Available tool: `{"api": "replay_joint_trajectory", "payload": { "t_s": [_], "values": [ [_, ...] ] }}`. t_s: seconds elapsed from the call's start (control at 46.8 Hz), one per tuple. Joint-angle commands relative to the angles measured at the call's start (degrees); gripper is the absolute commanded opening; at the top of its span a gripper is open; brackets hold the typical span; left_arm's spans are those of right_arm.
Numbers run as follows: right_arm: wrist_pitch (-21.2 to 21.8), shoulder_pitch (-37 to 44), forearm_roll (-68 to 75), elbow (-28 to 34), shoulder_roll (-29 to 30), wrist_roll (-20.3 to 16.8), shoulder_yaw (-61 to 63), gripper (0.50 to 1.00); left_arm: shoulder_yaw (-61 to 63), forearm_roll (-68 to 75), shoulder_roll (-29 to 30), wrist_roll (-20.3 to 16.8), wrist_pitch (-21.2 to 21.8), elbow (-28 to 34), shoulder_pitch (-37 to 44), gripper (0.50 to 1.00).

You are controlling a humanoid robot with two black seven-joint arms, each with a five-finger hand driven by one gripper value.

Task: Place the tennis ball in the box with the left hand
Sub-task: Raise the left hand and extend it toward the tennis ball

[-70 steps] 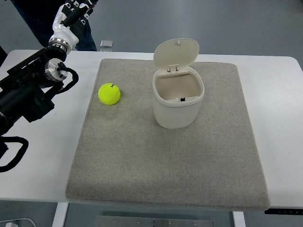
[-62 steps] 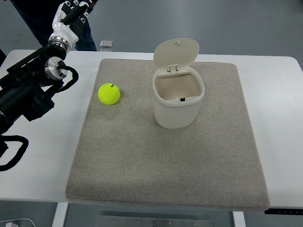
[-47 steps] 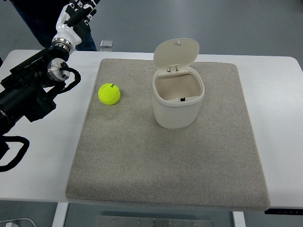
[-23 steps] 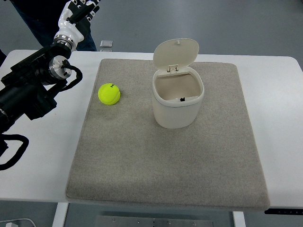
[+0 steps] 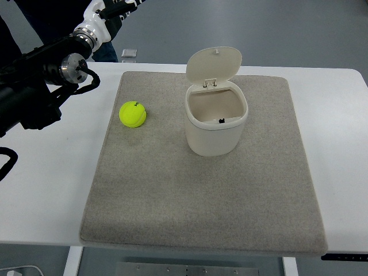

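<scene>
A yellow-green tennis ball [image 5: 133,114] lies on the grey mat [image 5: 190,195], left of a cream box [image 5: 217,138]. The box's hinged lid [image 5: 214,63] stands up at the back and the inside looks empty. My left arm [image 5: 40,80] comes in from the left edge, black and bulky. Its white-wristed left hand [image 5: 118,7] is raised at the top edge, well behind and above the ball, partly cut off. Its fingers stretch out to the right and hold nothing. The right arm does not show.
The mat covers most of a white table [image 5: 52,190]. A person in dark clothes [image 5: 40,17] stands behind the table's far left corner. A small grey object [image 5: 129,53] lies on the floor beyond the far edge.
My left arm has swung up and to the right, carrying the hand along the top edge toward the middle. Ball and box have not moved.
</scene>
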Motion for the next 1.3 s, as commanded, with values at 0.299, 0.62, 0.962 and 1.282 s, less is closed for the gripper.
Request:
{"api": "replay_joint_trajectory", "payload": {
  "t_s": [0.299,0.62,0.962,1.282],
  "values": [
    [0.0,0.0,0.0,0.0,0.0,0.0,0.0,0.94,3.0,0.1,1.9,20.0,0.1,-2.1,-2.6,0.994],
    [0.0,0.0,0.0,0.0,0.0,0.0,0.0,0.938,10.0,0.4,4.3,25.7,0.1,-6.8,-6.3,1.0],
    [0.0,0.0,0.0,0.0,0.0,0.0,0.0,0.938,13.8,6.7,9.5,25.8,-1.2,-11.1,-10.5,1.0],
    [0.0,0.0,0.0,0.0,0.0,0.0,0.0,0.938,17.3,6.7,11.0,26.1,-5.0,-12.7,-10.7,1.0]
  ]
}}
